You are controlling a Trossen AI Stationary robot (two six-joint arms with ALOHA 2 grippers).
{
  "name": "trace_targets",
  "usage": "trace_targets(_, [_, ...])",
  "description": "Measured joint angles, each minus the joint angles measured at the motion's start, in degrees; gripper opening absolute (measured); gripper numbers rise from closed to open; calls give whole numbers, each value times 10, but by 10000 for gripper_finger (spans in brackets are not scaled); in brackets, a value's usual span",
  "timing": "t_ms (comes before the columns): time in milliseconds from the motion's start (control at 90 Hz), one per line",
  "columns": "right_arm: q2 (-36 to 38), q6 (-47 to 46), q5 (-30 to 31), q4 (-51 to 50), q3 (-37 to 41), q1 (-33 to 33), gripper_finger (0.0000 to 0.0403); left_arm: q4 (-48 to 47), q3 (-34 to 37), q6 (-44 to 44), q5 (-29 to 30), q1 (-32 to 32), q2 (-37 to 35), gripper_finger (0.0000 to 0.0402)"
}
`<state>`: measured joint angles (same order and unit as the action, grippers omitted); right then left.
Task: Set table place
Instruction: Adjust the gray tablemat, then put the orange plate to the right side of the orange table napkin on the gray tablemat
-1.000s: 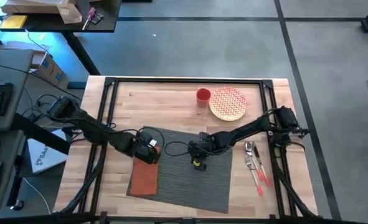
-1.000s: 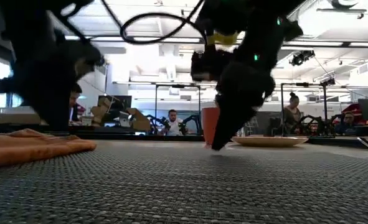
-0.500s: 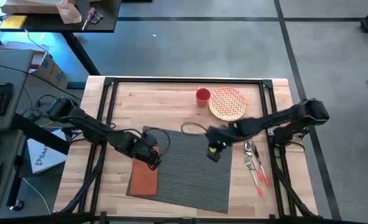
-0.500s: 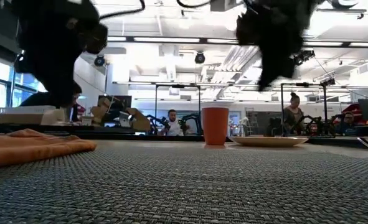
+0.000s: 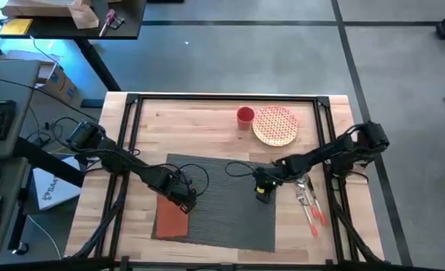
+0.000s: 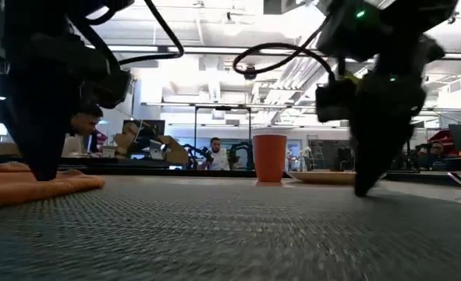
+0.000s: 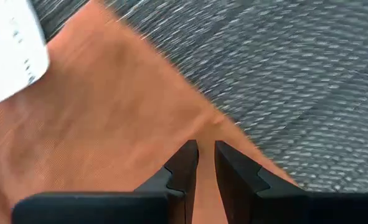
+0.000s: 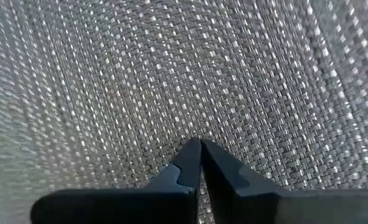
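The dark grey ribbed placemat (image 5: 226, 203) lies flat on the light-wood table (image 5: 207, 124). An orange napkin (image 5: 171, 223) lies on the placemat's left part. My left gripper (image 5: 184, 202) stands on the napkin's far end, its fingers almost together with orange cloth between them. My right gripper (image 5: 263, 194) is shut, tips down on the placemat's right part (image 8: 199, 93). A red cup (image 5: 245, 115) and a patterned plate (image 5: 275, 125) stand on the bare wood at the far side. My left gripper comes from above, pointing down, onto the napkin close to its edge (image 7: 202, 127) over the placemat. A little cloth sits between the two fingertips (image 7: 187, 155). The napkin lies flat and slack on the placemat (image 6: 43, 181). My right gripper presses its shut fingertips (image 8: 193, 152) down on the placemat's right part (image 6: 363, 195), coming from above at a slant. The placemat stays flat on the table.
Cutlery with red handles (image 5: 310, 202) lies on the wood right of the placemat, close to my right arm. A black rail frame (image 5: 132, 102) runs around the tabletop. People and desks show in the room beyond the far edge.
My right gripper lifted off the placemat's middle, swung toward the right edge, then came down again on the placemat's right part. My left gripper moved toward the near edge over the napkin. The placemat's far left corner has shifted a little leftward.
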<state>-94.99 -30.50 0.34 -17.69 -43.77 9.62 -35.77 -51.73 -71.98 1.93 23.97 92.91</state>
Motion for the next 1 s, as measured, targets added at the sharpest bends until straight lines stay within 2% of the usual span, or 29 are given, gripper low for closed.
trace_targets(78, [7,46,5,-44,-24,-23,0,-4,0,-4,1,-3,-14,42])
trace_targets(178, [27,51,10,-113,-69,-42,0,-2,0,-4,3,-4,-35,42])
trace_targets(300, [68,-3,1,-204,-113,-70,1,-11,-11,-9,25,-8,-62,42])
trace_targets(422, [122,-76,3,-234,-106,-120,18,-23,-26,-8,50,-8,-84,42])
trace_targets(600, [218,-161,-3,-253,-16,-214,88,-47,-55,36,61,-23,-124,42])
trace_targets(778, [298,-258,-37,-247,72,-301,179,-51,-101,156,63,-66,-163,42])
trace_targets(889, [320,-306,-50,-212,117,-352,229,-49,-129,243,66,-104,-178,42])
trace_targets(1000, [320,-348,-60,-140,156,-395,258,-46,-152,298,64,-138,-190,42])
